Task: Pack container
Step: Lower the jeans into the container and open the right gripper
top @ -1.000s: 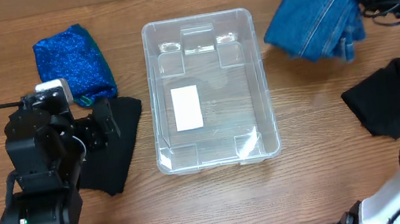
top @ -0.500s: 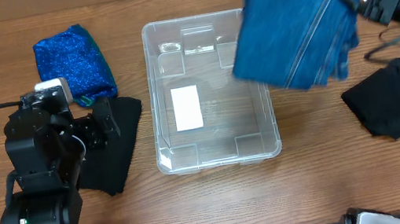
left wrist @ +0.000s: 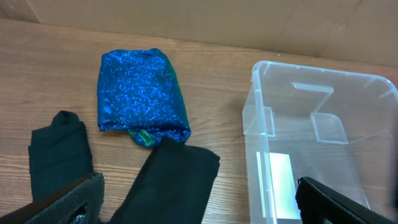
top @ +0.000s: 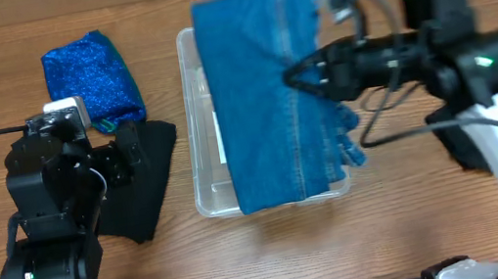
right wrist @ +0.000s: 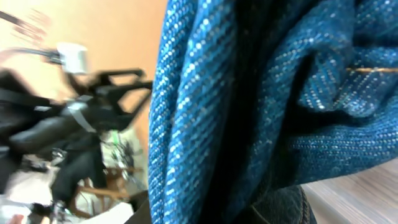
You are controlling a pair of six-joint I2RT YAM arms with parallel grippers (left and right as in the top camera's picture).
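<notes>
**Overhead.** Container [top: 196,118]: clear bin, middle of worktop [top: 402,235], nearer the far edge, and largely covered by the denim garment [top: 267,97] held in the air above it. Right tool [top: 304,77]: clamped on the garment's right side. Left tool [top: 128,157]: above the black cloth [top: 146,209], towards the left edge. Blue glitter cloth [top: 92,79]: towards the far left corner.

**Left wrist.** Left tool [left wrist: 198,186]: jaws wide apart, holding nothing. Black cloth [left wrist: 180,168]: touches the blue glitter cloth [left wrist: 140,93]. Container [left wrist: 258,124]: right of both, with a white label on its base.

**Right wrist.** Denim garment [right wrist: 236,93]: fills the middle and right of the view. The fingers are hidden.
</notes>
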